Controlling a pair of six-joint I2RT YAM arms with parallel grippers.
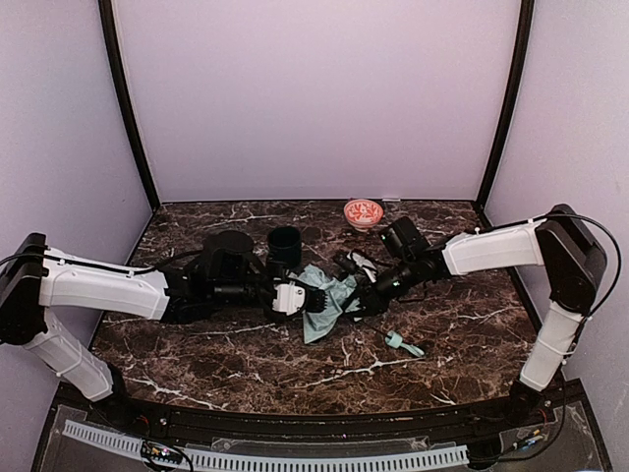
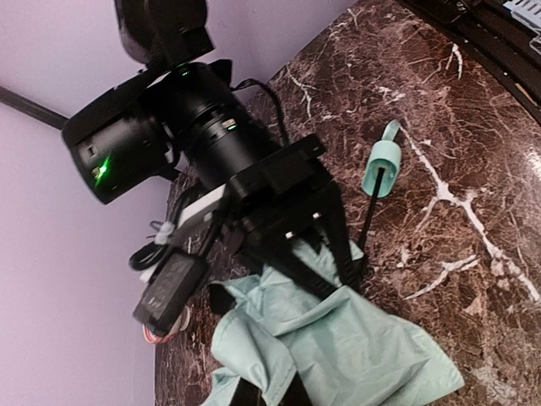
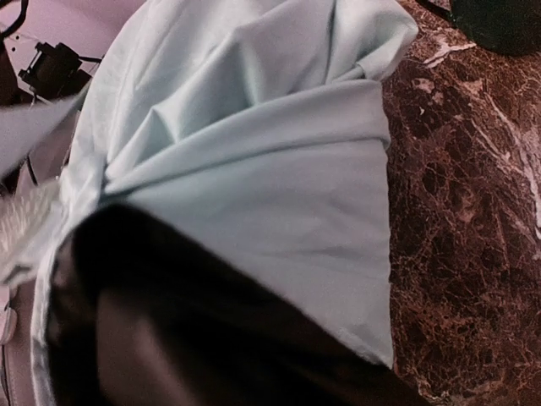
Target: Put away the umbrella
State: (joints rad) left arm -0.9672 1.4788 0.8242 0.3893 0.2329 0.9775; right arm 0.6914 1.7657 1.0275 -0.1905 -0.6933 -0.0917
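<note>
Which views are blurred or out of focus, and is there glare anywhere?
Right wrist: umbrella fabric fills the frame, dark foreground at the bottom blurred. Left wrist: sharp, handle crisp, slight sheen on the table at the right edge. Top external: even light, no hard shadows.

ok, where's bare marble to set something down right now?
Free: the front strip of the dark marble table, between the pale mint-green folding umbrella and the near edge; also the back right corner past the pink bowl. Crowded: centre, where the left gripper and right gripper hold the umbrella, the dark mug behind.
</note>
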